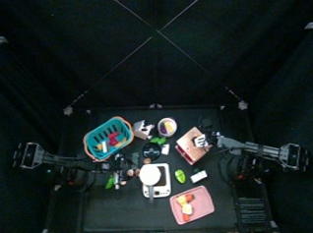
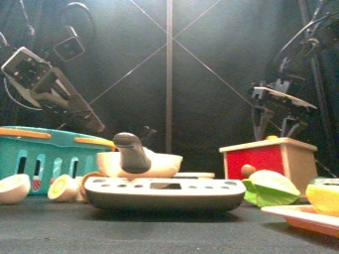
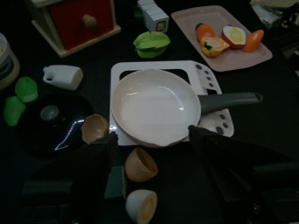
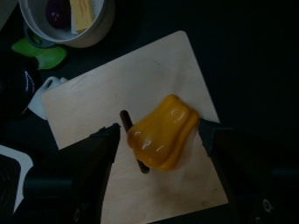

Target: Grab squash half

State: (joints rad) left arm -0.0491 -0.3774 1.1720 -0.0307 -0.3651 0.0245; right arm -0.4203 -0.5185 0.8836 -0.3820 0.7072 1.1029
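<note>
On wooden board [image 4: 128, 140]: squash half [image 4: 162, 133], yellow-orange, lying loose between the right end effector [image 4: 158, 162] jaws, which stand fully spread, seemingly for closing round it

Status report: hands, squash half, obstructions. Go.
Right hand open, straddling the squash half. Squash half lies on a wooden board, not gripped. Left hand open left of the pan. No obstructions seen.

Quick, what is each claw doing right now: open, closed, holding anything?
Left gripper: open, holding nothing, left of the white pan.
Right gripper: wide open, jaws either side of the squash half on the wooden board, not gripping it yet.
</note>
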